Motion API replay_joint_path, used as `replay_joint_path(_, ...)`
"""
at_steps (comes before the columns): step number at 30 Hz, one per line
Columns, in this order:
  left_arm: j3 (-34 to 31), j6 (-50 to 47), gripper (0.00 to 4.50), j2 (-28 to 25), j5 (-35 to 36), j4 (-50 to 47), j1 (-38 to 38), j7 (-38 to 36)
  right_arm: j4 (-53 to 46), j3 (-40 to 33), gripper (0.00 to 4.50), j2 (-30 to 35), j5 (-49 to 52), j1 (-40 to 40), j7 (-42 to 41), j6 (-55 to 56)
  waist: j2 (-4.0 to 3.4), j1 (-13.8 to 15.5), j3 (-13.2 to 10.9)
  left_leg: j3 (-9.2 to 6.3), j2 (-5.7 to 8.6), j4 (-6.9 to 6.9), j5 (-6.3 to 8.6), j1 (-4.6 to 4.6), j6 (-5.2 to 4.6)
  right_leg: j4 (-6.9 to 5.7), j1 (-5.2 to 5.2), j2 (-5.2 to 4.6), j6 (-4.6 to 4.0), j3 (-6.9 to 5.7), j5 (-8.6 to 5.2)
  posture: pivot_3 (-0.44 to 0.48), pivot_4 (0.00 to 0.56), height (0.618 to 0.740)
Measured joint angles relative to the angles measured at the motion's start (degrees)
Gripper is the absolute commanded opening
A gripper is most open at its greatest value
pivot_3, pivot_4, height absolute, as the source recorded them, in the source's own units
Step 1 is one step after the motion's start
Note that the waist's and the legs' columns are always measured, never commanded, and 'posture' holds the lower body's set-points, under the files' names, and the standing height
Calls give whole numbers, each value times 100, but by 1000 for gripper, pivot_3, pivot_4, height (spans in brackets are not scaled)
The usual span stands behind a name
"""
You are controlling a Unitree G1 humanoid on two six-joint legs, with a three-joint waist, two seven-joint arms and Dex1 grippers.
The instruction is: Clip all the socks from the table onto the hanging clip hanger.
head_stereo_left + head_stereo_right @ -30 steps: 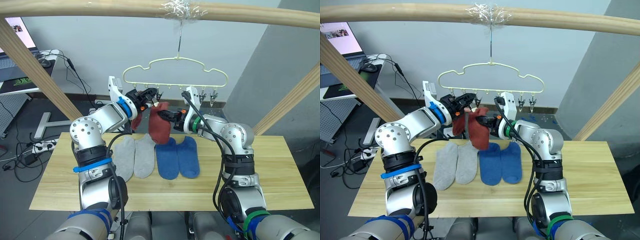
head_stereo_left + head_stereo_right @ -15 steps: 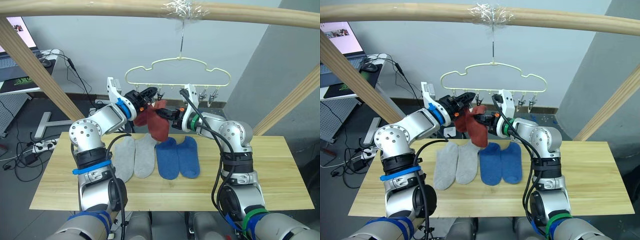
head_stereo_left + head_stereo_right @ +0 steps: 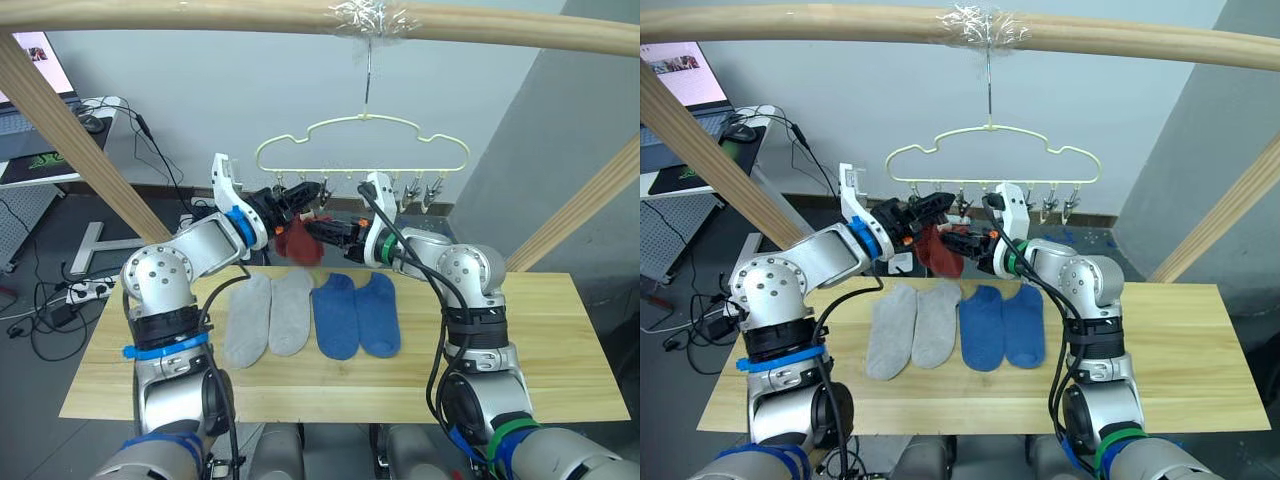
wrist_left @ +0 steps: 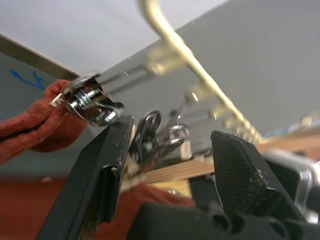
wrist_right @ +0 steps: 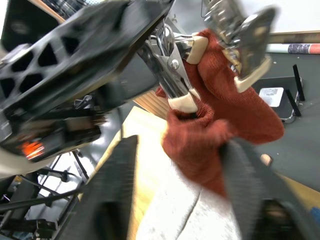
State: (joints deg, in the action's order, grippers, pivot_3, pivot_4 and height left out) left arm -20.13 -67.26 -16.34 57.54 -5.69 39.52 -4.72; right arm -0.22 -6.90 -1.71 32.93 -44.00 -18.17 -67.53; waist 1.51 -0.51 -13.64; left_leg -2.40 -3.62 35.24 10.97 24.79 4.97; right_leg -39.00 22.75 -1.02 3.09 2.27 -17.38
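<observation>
The rust red socks [image 3: 937,251] hang bunched just under the bottom bar of the clip hanger [image 3: 992,160], between the two claws, clear of the worktop [image 3: 1160,350]. In the right wrist view a metal clip [image 5: 172,70] with cream tips bites the upper edge of the red knit, and a second clip [image 5: 250,47] sits against the fabric beside it; whether that one has closed on the cloth cannot be told. The left wrist view shows another chrome clip [image 4: 90,102] with red knit at its mouth. So I judge the red pair to be at or near the clipped stage, not yet confirmed as hanging free.

The left claw [image 4: 167,150] has its fingers spread apart, with clips between them and nothing gripped. The right claw [image 3: 962,240] reaches into the red bundle from the 3 o'clock side; its fingers are opening, no longer pinched on the sock.

Below, at about 6 o'clock from the hanger, four socks lie flat side by side on the worktop: two light grey socks [image 3: 908,328] and, touching them towards 3 o'clock, two blue socks [image 3: 1004,325]. These are untouched, so roughly two thirds of the job looks left. Several clips [image 3: 1055,205] towards the hanger's 3 o'clock end hang bare.
</observation>
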Motion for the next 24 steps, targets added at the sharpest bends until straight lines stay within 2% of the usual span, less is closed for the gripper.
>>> replay_joint_path(2,335,80,2809,-252,-172,-380,-261,-231,-98,38,4294,49,2,120,1,-62,0,30,0,5,-1,-12,-2,0,4,-2,13,0,-1,4,0,134,186,740)
replay_joint_path(3,553,221,2809,-454,-348,-642,-467,-396,-243,55,4431,97,19,234,1,-104,-1,41,1,7,-1,-21,-4,1,7,-1,19,0,-1,6,0,142,184,740)
replay_joint_path(7,1000,1023,2809,-914,-1055,-1264,-1081,-923,-964,53,4431,547,198,750,-41,-373,-2,118,2,15,-2,-29,-6,11,10,0,37,-1,-2,11,-1,158,177,740)
replay_joint_path(12,1322,2268,2809,-1104,-1997,-1587,-1878,-1392,-2425,-89,4431,1561,741,1586,-322,-871,-1,203,3,24,-1,-31,-6,12,9,2,40,-2,-3,17,-1,163,170,740)
replay_joint_path(17,1650,3107,2809,-1045,-2737,-1742,-2115,-1507,-3518,-791,4431,2711,1473,2069,-703,-1181,3,232,6,26,1,-25,-8,12,4,1,35,-2,-9,18,3,148,170,740)
replay_joint_path(21,1890,3550,2809,-781,-3146,-1739,-2125,-1476,-3946,-1447,4431,3585,1942,2282,-987,-1164,7,231,9,29,1,-22,-11,12,-1,1,34,-2,-10,20,4,123,175,740)
replay_joint_path(24,2044,3805,2809,-517,-3267,-1710,-2085,-1497,-4042,-1768,4431,3977,2262,2376,-1122,-1063,8,206,10,31,0,-22,-11,11,-2,-1,34,-1,-10,23,5,112,175,740)
